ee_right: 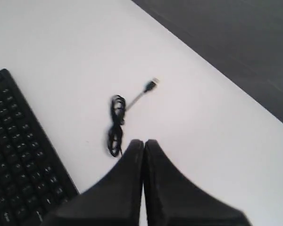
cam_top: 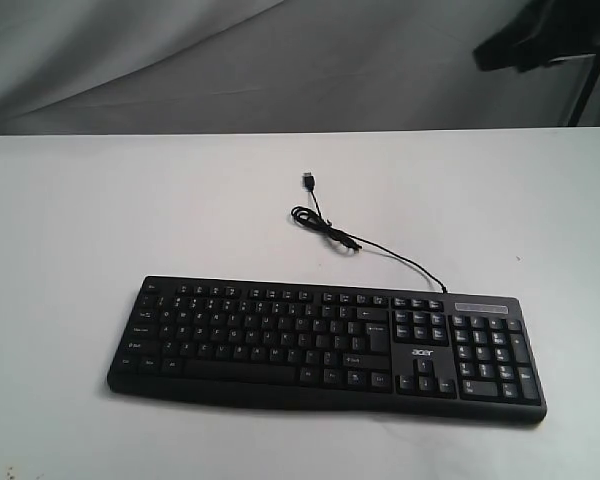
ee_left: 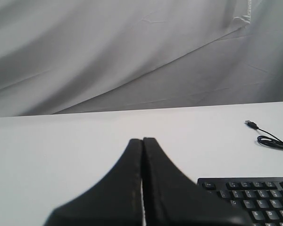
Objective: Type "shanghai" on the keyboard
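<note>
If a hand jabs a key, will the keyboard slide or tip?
Tipping seems unlikely: the keyboard lies flat, wide and low. It looks light plastic, so it may skid on the smooth white table. The thin cable lies slack, plug free, so it likely won't restrain it.

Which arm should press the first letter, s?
Right, probably. S belongs on the keyboard's left half, and the left jaws, shut, hang near that end's corner. But the right arm is already moving, while the left stays still.
</note>
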{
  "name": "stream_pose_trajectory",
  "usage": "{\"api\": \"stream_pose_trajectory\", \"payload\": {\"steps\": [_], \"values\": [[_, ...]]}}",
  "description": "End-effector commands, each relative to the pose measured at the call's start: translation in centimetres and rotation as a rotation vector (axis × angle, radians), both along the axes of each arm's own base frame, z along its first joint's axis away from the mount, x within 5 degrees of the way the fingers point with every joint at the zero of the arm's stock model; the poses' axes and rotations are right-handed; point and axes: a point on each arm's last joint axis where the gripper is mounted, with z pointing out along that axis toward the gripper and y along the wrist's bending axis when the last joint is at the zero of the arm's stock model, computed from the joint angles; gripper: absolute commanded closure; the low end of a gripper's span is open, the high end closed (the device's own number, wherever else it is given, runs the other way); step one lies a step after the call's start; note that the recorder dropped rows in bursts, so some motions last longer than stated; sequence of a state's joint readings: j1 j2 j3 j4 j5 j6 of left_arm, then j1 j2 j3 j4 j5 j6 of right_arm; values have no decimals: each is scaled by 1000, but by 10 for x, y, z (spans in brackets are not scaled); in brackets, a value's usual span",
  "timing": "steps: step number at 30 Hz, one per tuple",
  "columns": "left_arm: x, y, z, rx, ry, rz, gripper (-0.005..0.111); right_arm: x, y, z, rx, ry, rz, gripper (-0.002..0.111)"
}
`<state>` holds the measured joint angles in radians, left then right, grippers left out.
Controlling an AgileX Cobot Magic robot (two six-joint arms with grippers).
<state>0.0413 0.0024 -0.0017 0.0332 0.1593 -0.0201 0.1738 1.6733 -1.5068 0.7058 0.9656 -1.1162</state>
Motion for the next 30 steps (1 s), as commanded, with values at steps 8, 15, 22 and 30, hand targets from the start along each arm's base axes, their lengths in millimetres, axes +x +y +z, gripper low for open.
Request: {"api": "stream_pose_trajectory", "payload": {"steps": [8, 15, 22, 30], "values": [[0, 0, 0, -2, -7, -6, 107, -50, 177, -93, -201, 99, 385, 108], [0, 0, 0, -2, -7, -6, 107, -83, 244, -159, -240, 96, 472, 108], [0, 0, 0, -2, -7, -6, 107, -82, 273, -176, -232, 118, 486, 108], [0, 0, 0, -2, -7, -6, 107, -76, 290, -198, -277, 170, 493, 108]]}}
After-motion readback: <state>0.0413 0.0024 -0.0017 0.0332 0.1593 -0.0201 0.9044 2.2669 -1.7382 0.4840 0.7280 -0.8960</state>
